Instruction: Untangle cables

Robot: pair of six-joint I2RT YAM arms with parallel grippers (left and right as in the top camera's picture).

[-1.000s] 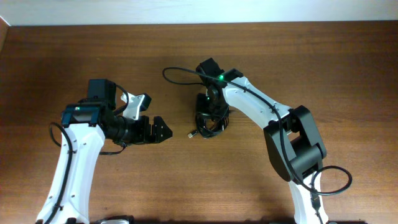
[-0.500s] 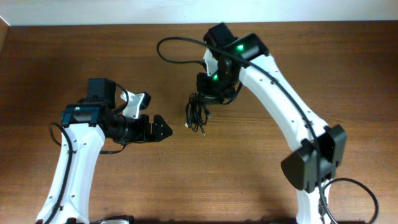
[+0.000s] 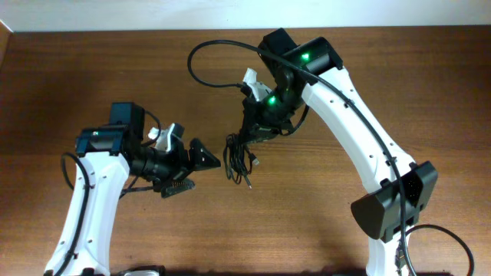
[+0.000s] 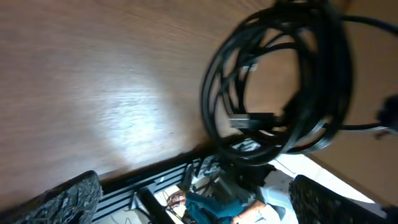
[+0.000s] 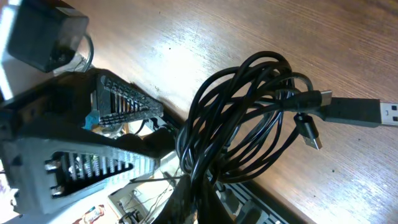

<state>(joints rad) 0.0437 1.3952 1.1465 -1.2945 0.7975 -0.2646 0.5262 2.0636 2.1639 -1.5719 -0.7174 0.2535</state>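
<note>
The cables (image 3: 240, 156) are a tangled bundle of thin black loops hanging above the table's middle. My right gripper (image 3: 257, 129) is shut on the bundle's top. In the right wrist view the strands run down between its fingers (image 5: 214, 196), and the cables (image 5: 249, 118) fan out with a USB plug (image 5: 360, 112) sticking out to the right. My left gripper (image 3: 193, 173) is open, just left of the bundle, not touching it. In the left wrist view the cables (image 4: 280, 81) hang ahead of the wide-spread fingertips (image 4: 68, 199), with nothing between them.
The brown wooden table (image 3: 92, 69) lies under both arms. A thick black robot cable (image 3: 207, 57) arcs from the right arm at the back. The left arm's own cable (image 3: 69, 165) loops beside its white link.
My right gripper has lifted the bundle off the table and carried it left, toward the left gripper. The left gripper has turned and edged right, toward the bundle, staying open.
</note>
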